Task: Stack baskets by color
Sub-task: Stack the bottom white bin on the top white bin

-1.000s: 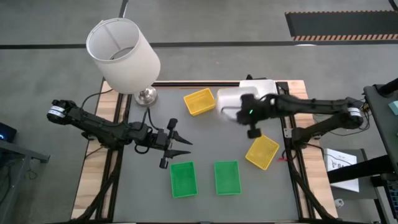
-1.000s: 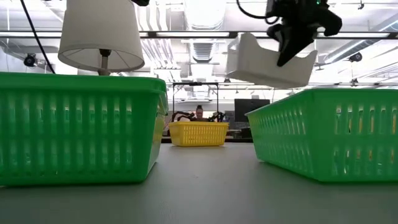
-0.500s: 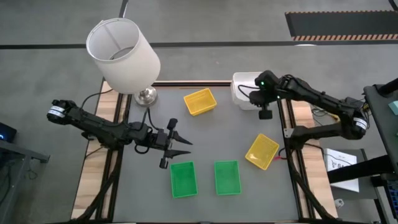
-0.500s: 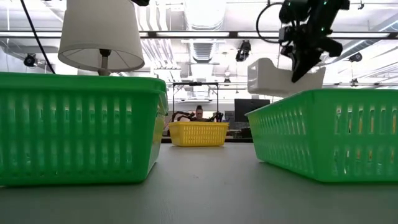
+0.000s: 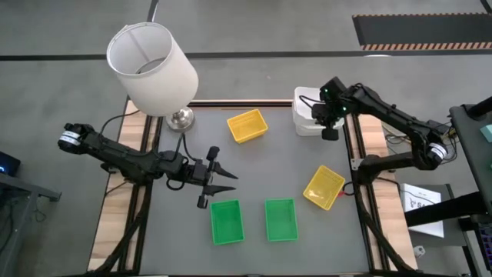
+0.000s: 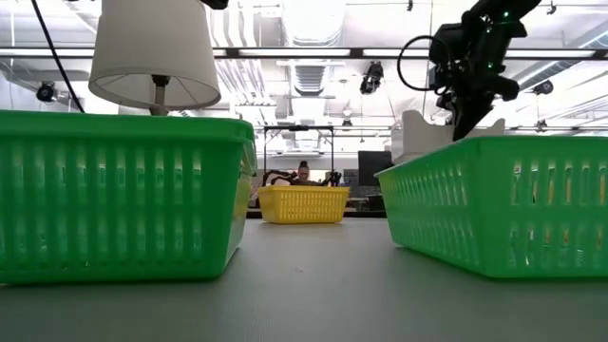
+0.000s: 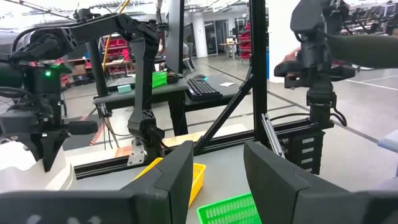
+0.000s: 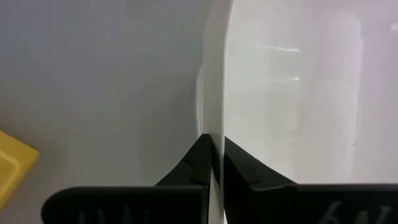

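A white basket (image 5: 309,115) is at the table's far right corner, with my right gripper (image 5: 326,128) shut on it. In the low view the white basket (image 6: 425,133) shows behind a green basket (image 6: 503,199), which hides its underside. Two green baskets (image 5: 226,221) (image 5: 280,219) sit side by side near the front edge. One yellow basket (image 5: 247,125) stands far centre. Another yellow basket (image 5: 324,187) stands at the right. My left gripper (image 5: 229,176) hangs open and level left of centre, touching nothing. My right gripper pinches the white basket's side wall at its rim (image 8: 214,118), one finger inside the basket and one outside. The fingers come steeply from above. Whether the basket hangs clear or rests on something, the green basket in front hides.
A lamp with a white shade (image 5: 151,68) on a metal base (image 5: 182,118) stands at the far left corner. Bare grey table lies between the yellow and green baskets. Wooden side rails (image 5: 115,208) edge the table.
My right gripper has carried the white basket from the far middle of the table toward the far right corner, sinking a little and rolling its wrist. It stays shut on the basket. The basket has gone from tilted to nearly level.
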Robot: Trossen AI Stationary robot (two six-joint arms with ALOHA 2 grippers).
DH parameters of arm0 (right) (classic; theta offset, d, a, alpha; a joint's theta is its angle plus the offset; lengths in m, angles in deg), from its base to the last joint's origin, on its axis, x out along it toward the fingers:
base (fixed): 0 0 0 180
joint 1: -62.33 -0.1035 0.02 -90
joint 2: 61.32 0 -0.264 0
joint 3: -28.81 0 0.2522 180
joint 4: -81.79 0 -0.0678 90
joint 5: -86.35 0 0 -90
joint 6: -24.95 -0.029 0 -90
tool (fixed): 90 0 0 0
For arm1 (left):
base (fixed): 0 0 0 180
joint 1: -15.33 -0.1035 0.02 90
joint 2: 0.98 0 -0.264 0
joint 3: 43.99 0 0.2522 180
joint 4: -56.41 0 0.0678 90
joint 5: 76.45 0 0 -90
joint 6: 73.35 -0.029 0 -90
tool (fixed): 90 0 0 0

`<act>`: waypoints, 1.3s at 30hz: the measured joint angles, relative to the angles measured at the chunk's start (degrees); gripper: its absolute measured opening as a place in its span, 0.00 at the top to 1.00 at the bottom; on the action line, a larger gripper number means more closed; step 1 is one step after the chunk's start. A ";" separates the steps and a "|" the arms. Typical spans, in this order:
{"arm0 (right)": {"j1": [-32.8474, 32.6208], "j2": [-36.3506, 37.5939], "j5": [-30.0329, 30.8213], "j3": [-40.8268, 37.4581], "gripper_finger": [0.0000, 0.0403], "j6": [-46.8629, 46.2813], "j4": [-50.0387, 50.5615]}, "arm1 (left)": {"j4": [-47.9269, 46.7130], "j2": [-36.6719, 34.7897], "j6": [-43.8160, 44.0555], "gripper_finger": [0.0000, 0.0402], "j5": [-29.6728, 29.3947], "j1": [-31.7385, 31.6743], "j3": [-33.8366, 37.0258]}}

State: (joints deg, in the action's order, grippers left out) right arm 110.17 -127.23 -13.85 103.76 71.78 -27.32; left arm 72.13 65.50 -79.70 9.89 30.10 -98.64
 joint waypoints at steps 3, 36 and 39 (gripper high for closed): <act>0.69 0.11 3.79 0.00 0.98 1.51 1.68 | 0.02 0.00 -0.01 0.68 0.00 0.00 0.00; 1.86 0.11 5.94 -5.07 0.98 0.06 -2.71 | 0.02 0.00 -0.04 0.68 0.00 0.02 0.00; 1.85 0.11 7.20 -5.07 0.98 0.33 -2.71 | 0.03 0.00 -0.04 0.68 0.00 0.02 0.00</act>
State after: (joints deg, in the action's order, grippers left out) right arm 112.02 -127.12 -6.66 98.69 72.11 -30.04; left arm 72.16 65.50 -79.74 9.89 30.12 -98.64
